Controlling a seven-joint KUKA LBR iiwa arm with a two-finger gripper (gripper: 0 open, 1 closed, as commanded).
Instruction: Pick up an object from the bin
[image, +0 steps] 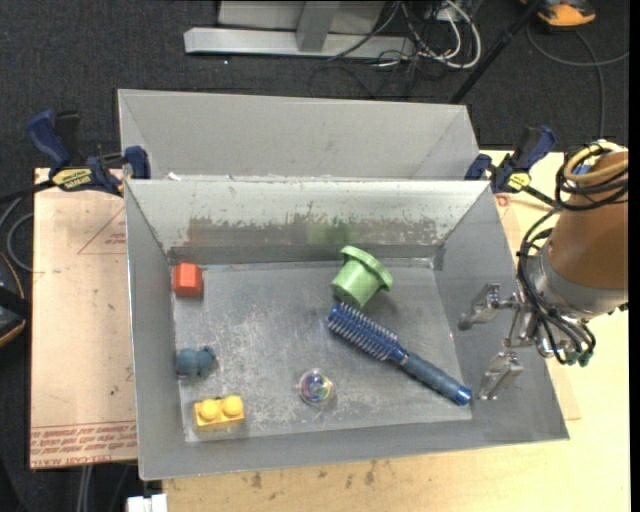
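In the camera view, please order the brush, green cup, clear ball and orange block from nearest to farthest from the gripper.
From the gripper, on the right:
1. Brush, its handle end just beside the gripper.
2. Green cup, centre back.
3. Clear ball, centre front.
4. Orange block, far left.
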